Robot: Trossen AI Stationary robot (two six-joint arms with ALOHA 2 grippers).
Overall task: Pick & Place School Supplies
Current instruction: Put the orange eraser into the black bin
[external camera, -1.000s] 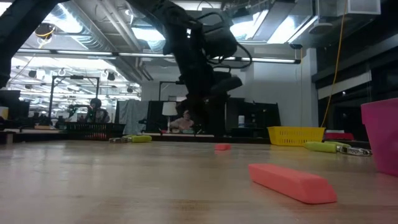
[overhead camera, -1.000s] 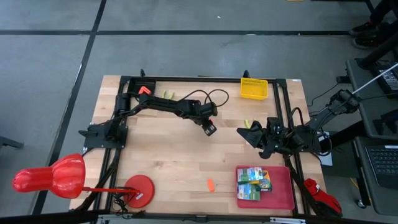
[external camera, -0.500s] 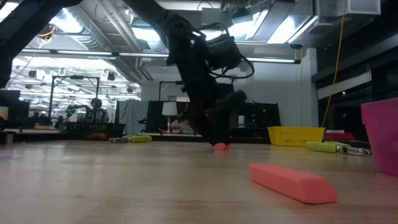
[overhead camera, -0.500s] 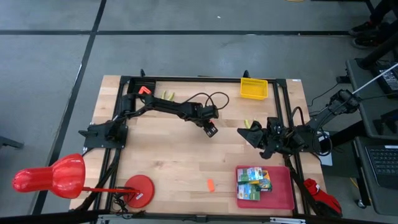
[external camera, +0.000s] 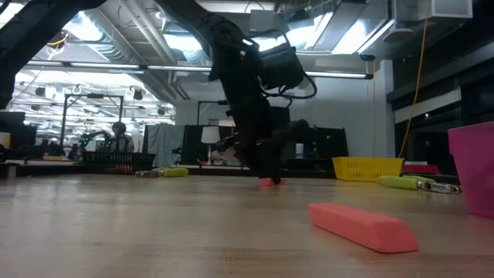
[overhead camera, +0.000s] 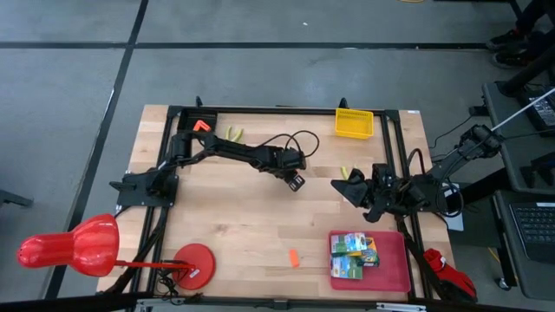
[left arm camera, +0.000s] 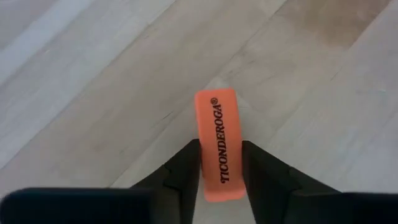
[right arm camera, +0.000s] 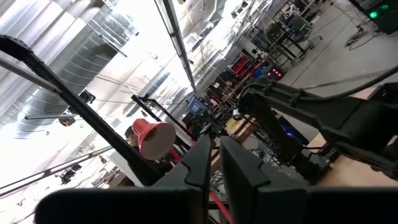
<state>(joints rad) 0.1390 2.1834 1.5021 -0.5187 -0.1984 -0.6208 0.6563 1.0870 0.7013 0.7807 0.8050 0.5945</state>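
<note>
My left gripper [overhead camera: 295, 182] reaches down to mid-table and is shut on an orange stub printed TICONDEROGA [left arm camera: 219, 149], seen in the low view [external camera: 268, 182] at the table top. A second orange stub [overhead camera: 293, 257] lies flat near the table's near edge [external camera: 363, 226]. Crayon boxes [overhead camera: 354, 254] lie in the red tray [overhead camera: 395, 276]. One yellow-handled tool [overhead camera: 234, 133] lies near the far edge, another [overhead camera: 345, 171] just beside my right gripper [overhead camera: 347, 185]. That gripper waits at the right side, its fingers shut [right arm camera: 214, 163]. My left gripper pinches the orange stub between its two fingers [left arm camera: 186, 168], one on each long side, near the stub's end closest to the wrist [left arm camera: 214, 186]. The fingers come from above, slanting down. The stub's printed face is up; in the low view it sits at table level.
A yellow mesh basket [overhead camera: 354, 122] stands at the far edge. The red tray's wall [external camera: 472, 166] rises at the near right. A red disc [overhead camera: 192, 264] and a red lamp-like object [overhead camera: 69, 247] are at the near left. A black frame borders the table.
My left gripper has come down from above the table onto the orange stub in mid-table, and its fingers now stand at the table top around the stub. The right arm has kept still.
</note>
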